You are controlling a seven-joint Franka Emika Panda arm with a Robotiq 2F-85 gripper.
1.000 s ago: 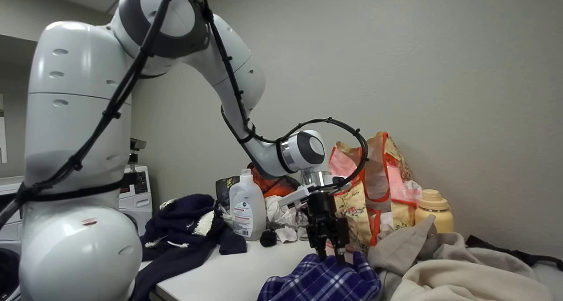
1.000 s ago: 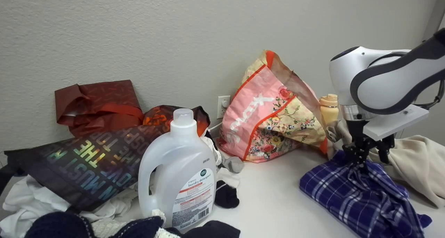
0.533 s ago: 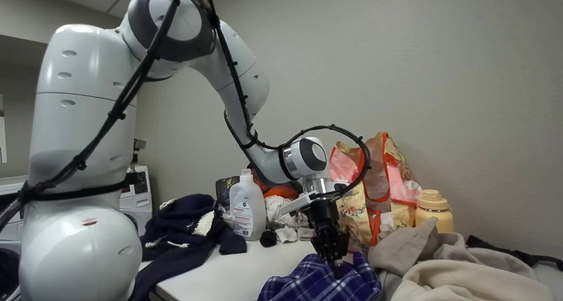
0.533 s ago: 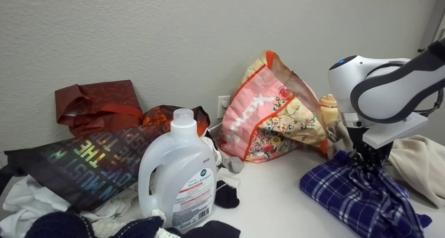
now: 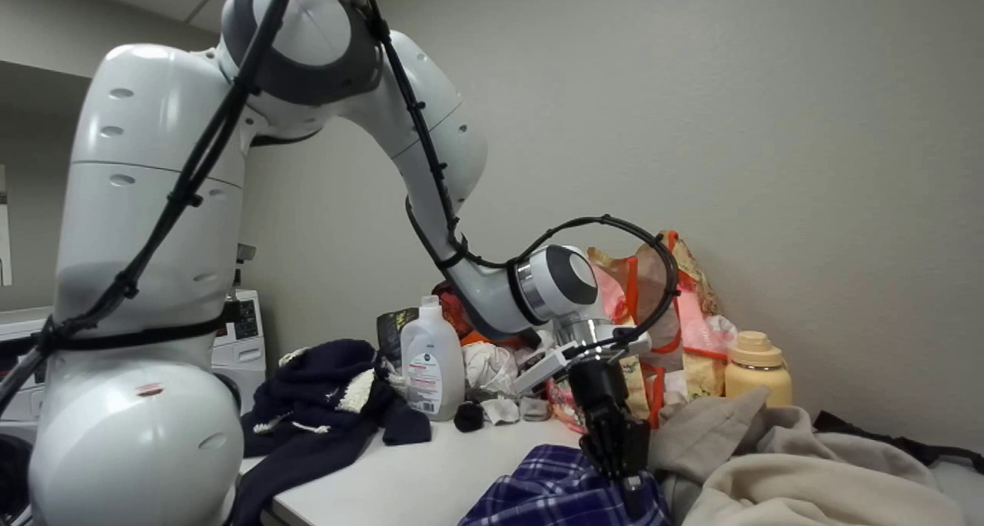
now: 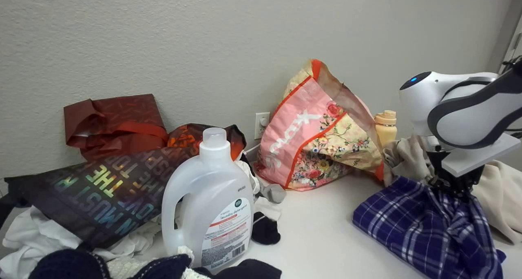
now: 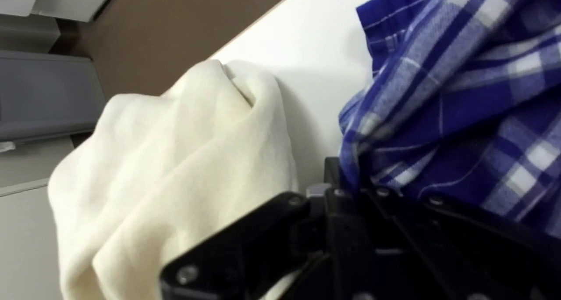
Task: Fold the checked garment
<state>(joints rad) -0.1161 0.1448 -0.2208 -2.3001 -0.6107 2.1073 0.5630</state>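
The checked garment (image 6: 403, 226), blue-purple with white plaid lines, lies bunched on the white table. In an exterior view its near part (image 5: 538, 491) runs out of the picture's bottom. My gripper (image 7: 354, 179) points down at the garment's edge beside the beige cloth. A gathered fold of the checked garment (image 7: 394, 102) runs in between its fingers, which are drawn together on it; creases fan out from that spot. The black fingertips (image 5: 633, 499) press into the cloth in an exterior view, and the cloth hides part of them.
A beige cloth pile (image 7: 184, 173) lies right beside the gripper, near the table edge. Behind stand a yellow bottle (image 5: 757, 372) and a floral bag (image 6: 318, 148). A detergent jug (image 6: 212, 205), dark socks (image 6: 266, 229) and a navy garment (image 5: 323, 403) occupy the table's other side.
The gripper has gone from open to shut on the cloth and come lower. It has then shifted toward the beige pile, drawing the garment's gathered fold along with it.
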